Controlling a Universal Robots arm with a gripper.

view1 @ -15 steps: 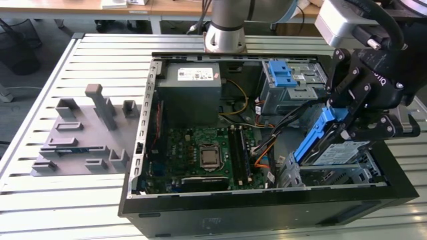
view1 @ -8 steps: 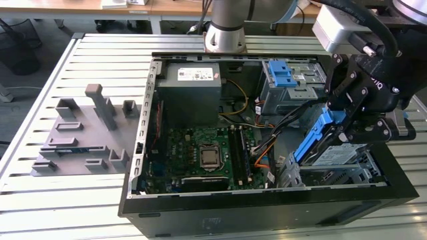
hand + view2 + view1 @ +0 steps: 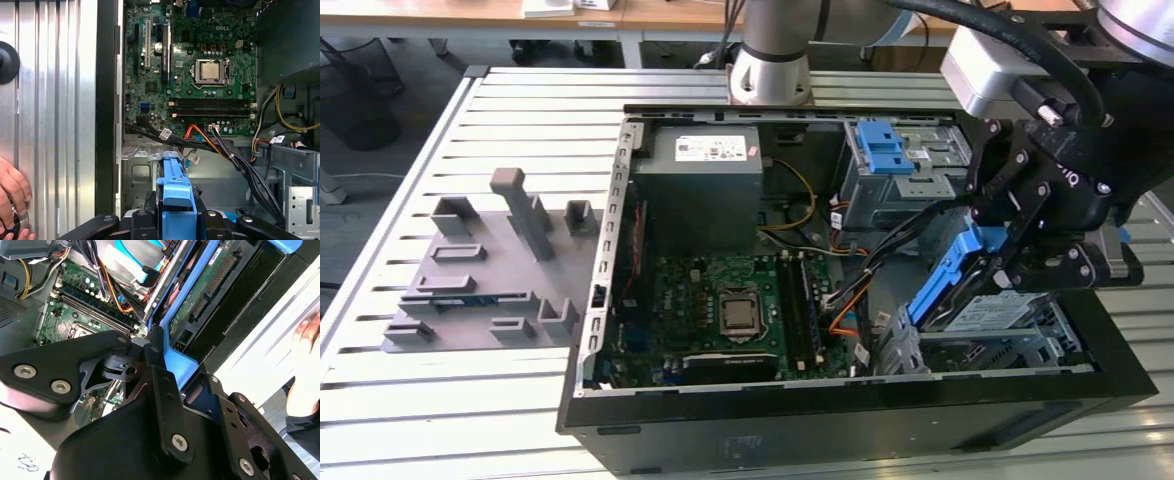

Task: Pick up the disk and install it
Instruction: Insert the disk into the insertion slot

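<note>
At the exterior view's left, a grey fixture plate (image 3: pixel 487 265) with upright blocks is seen on the slatted metal table (image 3: pixel 400 400). Just beside it lies the open computer case (image 3: pixel 854 420), with the green motherboard (image 3: pixel 720 300) on its floor and the grey power supply (image 3: pixel 700 180) behind that. Farther right, a light-blue latch (image 3: pixel 883 150) sits on a grey cage at the back of the case.

At the exterior view's right, the disk (image 3: pixel 958 285) is held by the gripper (image 3: pixel 1027 255) above the drive bay in the case's front corner. The disk is tilted steeply on edge, its long axis running from low near the bay up toward the gripper, with its blue carrier frame facing the motherboard. In the second wrist view, the disk (image 3: pixel 200 295) extends away from the black fingers (image 3: pixel 160 375), which are closed on the blue frame at its near end. In the first wrist view, the blue frame (image 3: pixel 176 192) is clamped between the two jaws. A person's hand (image 3: pixel 12 200) rests on the table beside the case.
</note>
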